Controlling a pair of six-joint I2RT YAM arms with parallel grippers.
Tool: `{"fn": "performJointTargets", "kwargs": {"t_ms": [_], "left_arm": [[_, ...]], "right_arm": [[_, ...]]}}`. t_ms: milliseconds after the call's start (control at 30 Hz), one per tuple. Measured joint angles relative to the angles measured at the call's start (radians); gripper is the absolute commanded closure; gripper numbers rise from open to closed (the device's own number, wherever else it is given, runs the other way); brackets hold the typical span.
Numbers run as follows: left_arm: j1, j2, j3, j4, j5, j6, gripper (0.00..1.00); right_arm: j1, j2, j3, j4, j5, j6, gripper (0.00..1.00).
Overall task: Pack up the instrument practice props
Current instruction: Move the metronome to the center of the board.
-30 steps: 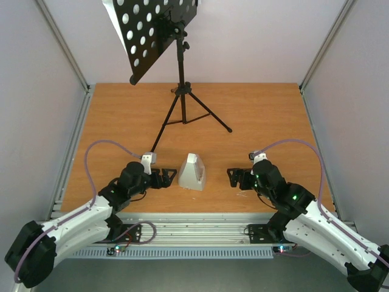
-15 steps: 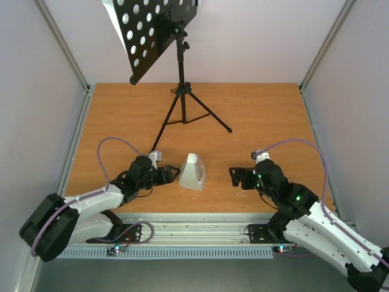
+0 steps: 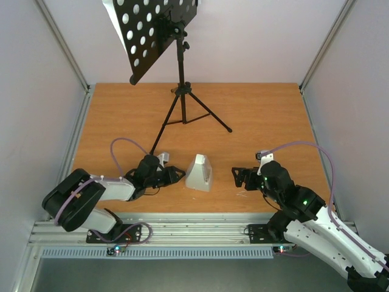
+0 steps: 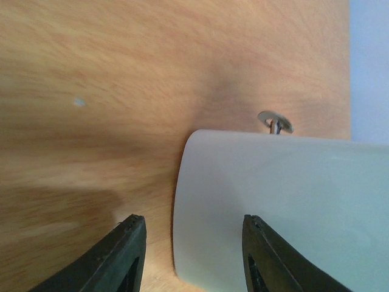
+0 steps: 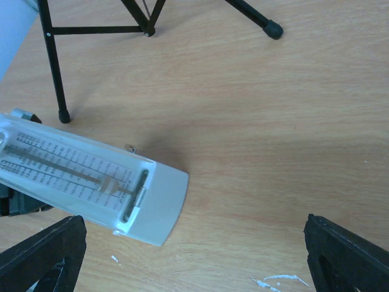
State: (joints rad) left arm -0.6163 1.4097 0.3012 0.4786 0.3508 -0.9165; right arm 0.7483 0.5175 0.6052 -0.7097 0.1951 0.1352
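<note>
Up top, the white metronome (image 3: 199,173) stands near the front middle of the surface (image 3: 273,109), well apart from the black music stand (image 3: 180,67) at the far side, where a white sheet (image 3: 113,18) peeks out behind its desk. The left tool (image 3: 176,174) noses up to the metronome's left side, and the right tool (image 3: 238,176) hangs off to the right, fingers spread wide. Left wrist: fingers apart, straddling one edge of the pale shell, a gap beside one finger, so no pinch yet. Right wrist: the pendulum face looks this way. It seems light, rigid, smooth and tapered, so probably slippery. Grip low across the flat sides, clear of the pendulum.
</note>
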Motion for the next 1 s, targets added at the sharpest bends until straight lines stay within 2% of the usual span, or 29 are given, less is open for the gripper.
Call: {"fn": "performJointTargets", "kwargs": {"t_ms": [167, 400, 633, 800, 1000], "left_arm": [[-0.084, 0.089, 0.051, 0.039, 0.001, -0.011, 0.55], [-0.162, 0.218, 0.156, 0.116, 0.008, -0.016, 0.56], [-0.218, 0.33, 0.268, 0.148, 0.011, -0.013, 0.56], [-0.226, 0.296, 0.281, 0.121, -0.007, 0.031, 0.52], [-0.19, 0.108, 0.265, 0.031, -0.061, 0.115, 0.45]], "right_arm": [[0.0, -0.009, 0.0, 0.0, -0.02, -0.025, 0.02], [0.0, -0.052, -0.001, 0.045, -0.143, -0.118, 0.02], [0.0, -0.077, 0.0, 0.02, -0.109, -0.119, 0.02], [0.0, -0.099, 0.047, -0.082, -0.074, -0.055, 0.03], [0.0, -0.127, 0.122, -0.159, -0.113, 0.026, 0.04]]}}
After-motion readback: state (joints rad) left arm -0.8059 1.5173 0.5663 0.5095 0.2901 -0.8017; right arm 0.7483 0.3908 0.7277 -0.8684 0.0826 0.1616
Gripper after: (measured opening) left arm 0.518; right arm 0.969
